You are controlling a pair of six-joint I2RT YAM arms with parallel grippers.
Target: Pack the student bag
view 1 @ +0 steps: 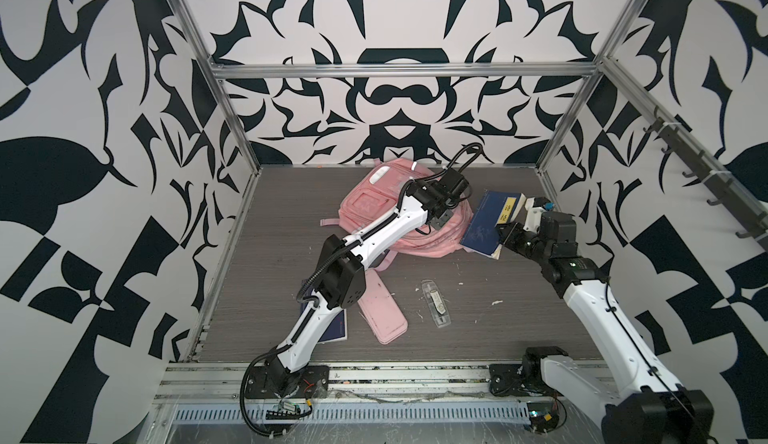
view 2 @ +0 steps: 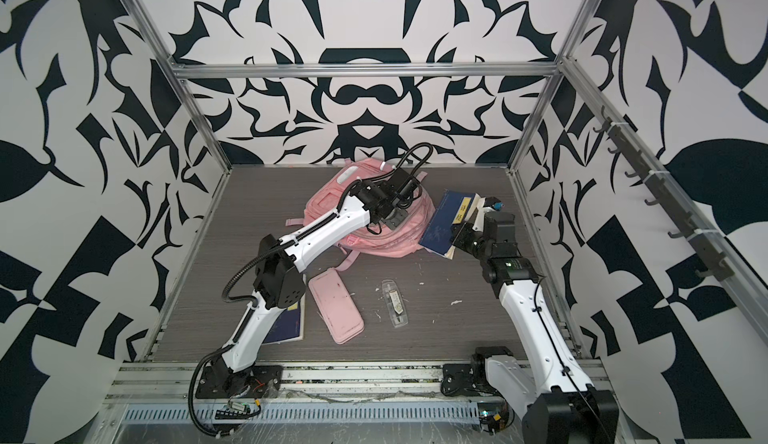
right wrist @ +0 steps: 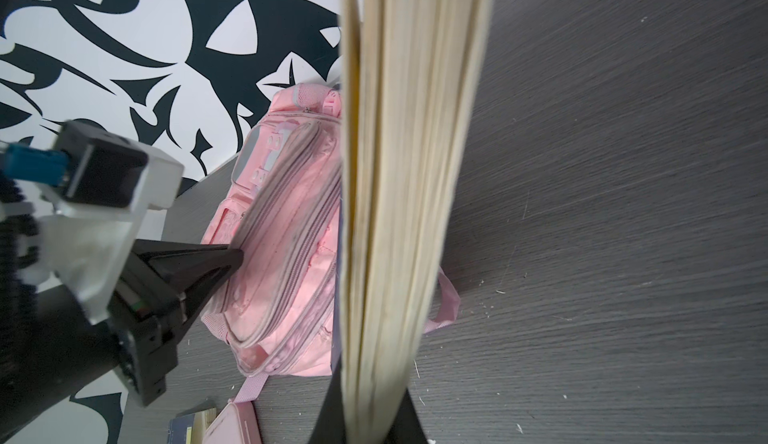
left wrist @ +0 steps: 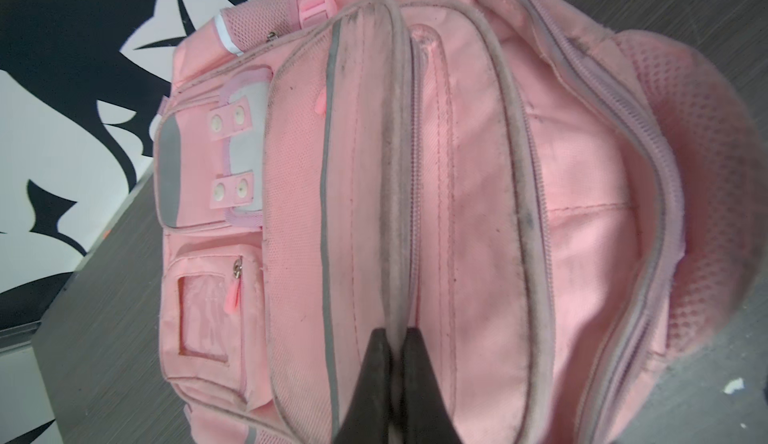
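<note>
The student bag [view 1: 363, 205] [view 2: 326, 207] is a pink backpack lying at the back middle of the table, its main compartment gaping open in the left wrist view [left wrist: 582, 221]. My left gripper [left wrist: 394, 332] [view 1: 441, 222] [view 2: 395, 221] is shut on the grey-piped edge of the bag's zip flap. My right gripper [right wrist: 372, 379] [view 1: 505, 232] [view 2: 459, 234] is shut on a thick blue book [view 1: 486, 221] [view 2: 440, 223] [right wrist: 407, 172], held tilted just right of the bag. The book's cream page edges fill the middle of the right wrist view, hiding part of the bag [right wrist: 291, 234].
A flat pink pencil case [view 1: 382, 313] [view 2: 337, 311] lies in front of the bag. Beside it is a clear plastic case [view 1: 434, 302] [view 2: 395, 302]. Another blue book [view 1: 334, 329] [view 2: 286, 325] sits under my left arm. A rail of hooks [view 1: 698, 180] runs along the right wall.
</note>
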